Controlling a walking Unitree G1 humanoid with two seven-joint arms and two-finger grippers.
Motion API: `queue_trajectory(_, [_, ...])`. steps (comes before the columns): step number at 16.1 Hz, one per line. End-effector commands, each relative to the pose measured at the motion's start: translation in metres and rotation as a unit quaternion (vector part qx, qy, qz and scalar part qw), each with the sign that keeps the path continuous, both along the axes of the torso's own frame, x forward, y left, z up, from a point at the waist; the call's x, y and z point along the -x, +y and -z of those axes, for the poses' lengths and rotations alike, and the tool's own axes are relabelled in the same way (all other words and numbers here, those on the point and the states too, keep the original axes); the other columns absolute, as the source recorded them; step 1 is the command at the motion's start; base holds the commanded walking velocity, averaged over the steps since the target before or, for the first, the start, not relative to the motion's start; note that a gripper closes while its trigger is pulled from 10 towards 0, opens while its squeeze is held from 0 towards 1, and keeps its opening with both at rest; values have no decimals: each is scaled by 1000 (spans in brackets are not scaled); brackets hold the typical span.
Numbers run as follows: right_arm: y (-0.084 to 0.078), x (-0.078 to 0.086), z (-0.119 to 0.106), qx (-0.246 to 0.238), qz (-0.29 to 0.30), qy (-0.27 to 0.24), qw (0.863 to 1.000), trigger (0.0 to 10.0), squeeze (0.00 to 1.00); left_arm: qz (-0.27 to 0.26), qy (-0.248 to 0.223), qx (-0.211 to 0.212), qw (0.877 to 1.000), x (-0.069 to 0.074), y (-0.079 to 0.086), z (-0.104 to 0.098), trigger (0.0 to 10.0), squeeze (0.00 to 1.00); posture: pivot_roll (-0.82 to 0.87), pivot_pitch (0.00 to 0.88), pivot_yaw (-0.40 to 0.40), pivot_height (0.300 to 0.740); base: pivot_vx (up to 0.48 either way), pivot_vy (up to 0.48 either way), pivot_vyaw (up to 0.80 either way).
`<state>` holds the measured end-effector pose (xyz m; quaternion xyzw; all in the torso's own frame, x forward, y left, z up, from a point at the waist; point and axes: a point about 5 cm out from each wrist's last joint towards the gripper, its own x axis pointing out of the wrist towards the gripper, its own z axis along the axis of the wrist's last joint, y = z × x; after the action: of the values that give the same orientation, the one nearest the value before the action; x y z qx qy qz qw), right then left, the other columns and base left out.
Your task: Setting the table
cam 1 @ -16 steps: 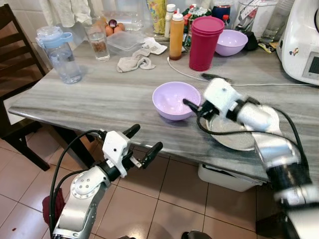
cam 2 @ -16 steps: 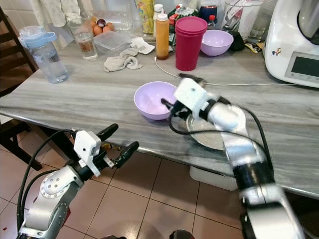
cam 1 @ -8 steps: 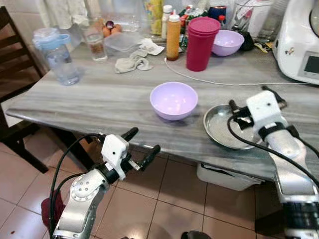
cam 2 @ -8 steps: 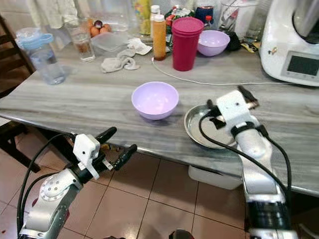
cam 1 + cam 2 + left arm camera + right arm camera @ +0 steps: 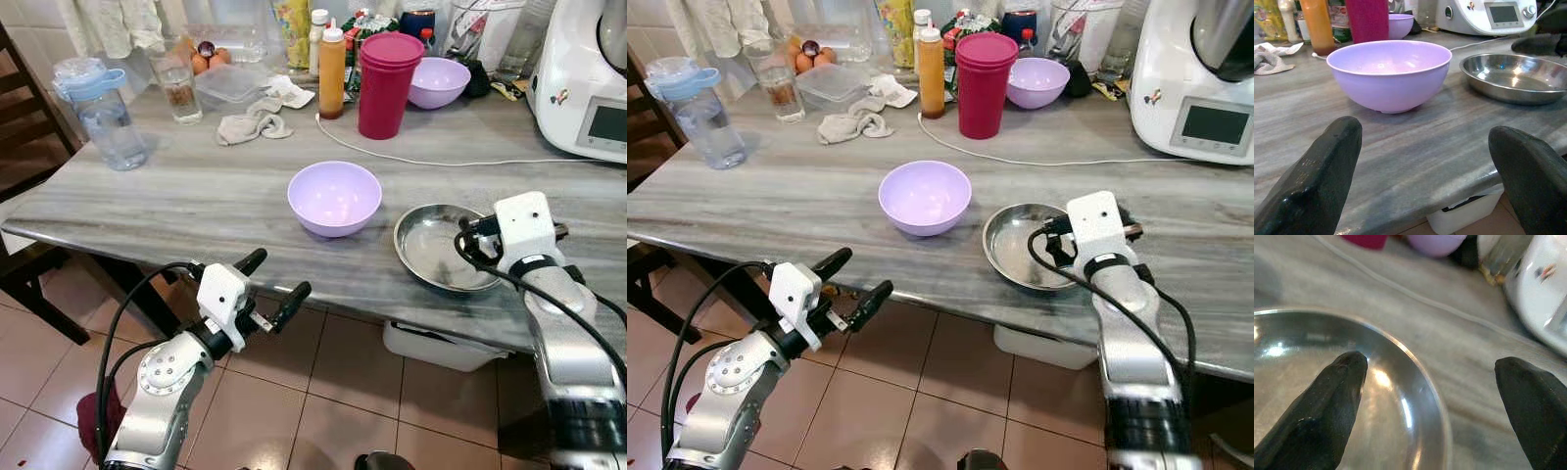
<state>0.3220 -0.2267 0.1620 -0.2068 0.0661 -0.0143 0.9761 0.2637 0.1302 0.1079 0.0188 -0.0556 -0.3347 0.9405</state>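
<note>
**Lining up on the steel plate's rim**

Looks like the plate-grabbing step of setting the table. Right gripper (image 5: 1425,421) parked over the right edge of the stainless steel plate (image 5: 431,250), fingers spread wide and straddling the rim: one fingertip (image 5: 1334,406) inside over the shiny dish, the other outside over the bare tabletop. Not pinching anything yet, going by the right wrist view.

Plate sitting near the front edge of the grey wood-grain table (image 5: 196,196), just beside the lavender bowl (image 5: 335,196), the two apart and not touching. Bowl upright and empty, nearer the middle.

Left gripper (image 5: 276,284) hanging just above the table's front edge, fingers apart and holding nothing. Pointed toward the bowl in the left wrist view, so maybe waiting its turn.

Next move, best guess: drop the right fingers a bit so the rim sits between them, then close. Thin, slick, sloped metal rim, so probably easy to slip off or tip the plate if the pinch lands too shallow. White cable (image 5: 431,162) and magenta tumbler (image 5: 384,86) further back, well clear.
</note>
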Motion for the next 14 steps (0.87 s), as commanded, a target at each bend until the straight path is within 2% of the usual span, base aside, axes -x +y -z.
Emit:
queue_trajectory(1, [0,-5,3,-14,-1,22,1000,10000,1000,-15,-14,-18,1000,-2,6,-2,10000,0,-259,120,33,740,0,0,0])
queue_trajectory(5, [6,-12,8,-15,-21,46,999,10000,1000,-53,-4,-16,998,-5,14,1,10000,0,-254,121,28,740,0,0,0])
queue_trajectory(8, [10,-16,12,-22,-27,68,997,10000,1000,-54,-3,-17,998,-4,14,2,10000,0,-249,121,24,740,0,0,0])
queue_trajectory(10, [12,-18,15,-26,-32,79,996,10000,957,-55,-2,-15,998,-4,14,2,10000,0,-248,123,21,740,0,0,0])
queue_trajectory(14, [20,-23,21,-35,-47,106,993,10000,714,-52,0,-14,999,-5,13,1,10000,0,-248,122,22,740,0,0,0])
